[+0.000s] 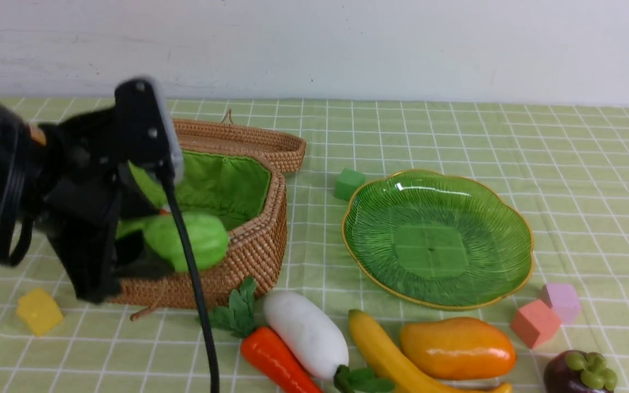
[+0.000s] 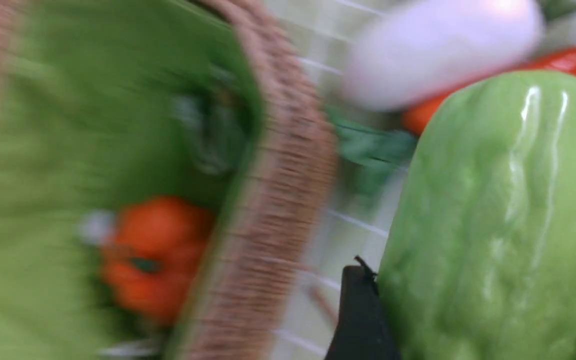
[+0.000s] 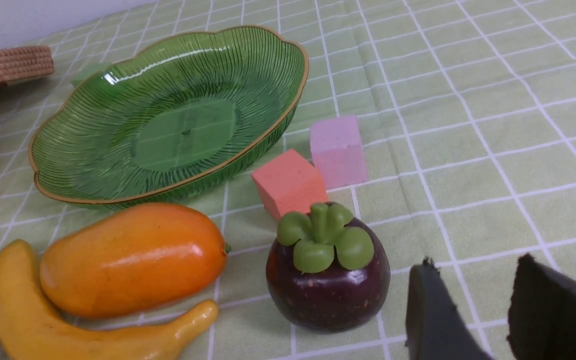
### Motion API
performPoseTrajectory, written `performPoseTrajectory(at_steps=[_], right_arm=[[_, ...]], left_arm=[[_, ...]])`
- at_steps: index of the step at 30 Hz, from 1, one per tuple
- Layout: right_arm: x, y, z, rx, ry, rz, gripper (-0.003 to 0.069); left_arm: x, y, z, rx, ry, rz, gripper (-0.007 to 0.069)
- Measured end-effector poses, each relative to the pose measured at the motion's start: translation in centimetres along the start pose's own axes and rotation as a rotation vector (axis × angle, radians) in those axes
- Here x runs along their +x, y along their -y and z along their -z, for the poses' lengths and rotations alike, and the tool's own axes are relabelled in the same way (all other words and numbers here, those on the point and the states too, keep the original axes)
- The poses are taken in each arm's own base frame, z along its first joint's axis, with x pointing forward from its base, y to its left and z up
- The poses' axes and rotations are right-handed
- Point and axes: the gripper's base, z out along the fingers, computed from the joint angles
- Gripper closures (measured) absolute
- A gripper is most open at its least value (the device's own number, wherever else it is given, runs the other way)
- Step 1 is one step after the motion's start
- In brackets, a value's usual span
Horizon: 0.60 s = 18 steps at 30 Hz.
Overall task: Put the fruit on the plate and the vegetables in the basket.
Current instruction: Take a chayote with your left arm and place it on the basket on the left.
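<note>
Ridged light-green toy gourd fills the left wrist view, clamped in the left claw at the near rim of the brown wicker basket, not clearly over its lining. Risk: an early release strikes the rim and the gourd rolls onto the desk. Right claw narrowly parted, empty, beside the dark purple mangosteen. Count: vegetables 4 (gourd held, small orange pumpkin in basket, orange carrot and white radish on desk); fruit 3 (long yellow banana, orange-yellow mango, mangosteen), none on the green glass plate; pastel foam cubes 4.

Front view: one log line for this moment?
left gripper: holding gourd at basket rim | right gripper: open near mangosteen | pumpkin: in basket
</note>
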Motion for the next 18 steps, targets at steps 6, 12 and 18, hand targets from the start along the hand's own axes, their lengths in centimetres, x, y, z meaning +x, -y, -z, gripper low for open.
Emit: performPoseTrajectory(at_steps=[6, 12, 18], right_arm=[[0.0, 0.0, 0.0, 0.000, 0.000, 0.000, 0.0419], [0.0, 0.0, 0.0, 0.000, 0.000, 0.000, 0.0419], [0.0, 0.0, 0.0, 0.000, 0.000, 0.000, 0.0419]], left_arm=[[-1.5, -5.0, -2.3, -0.307, 0.024, -0.131, 0.0162], [-0.7, -6.8, -9.2, -0.316, -0.001, -0.103, 0.0162], [0.0, -6.8, -11.6, -0.273, -0.030, -0.044, 0.0162]])
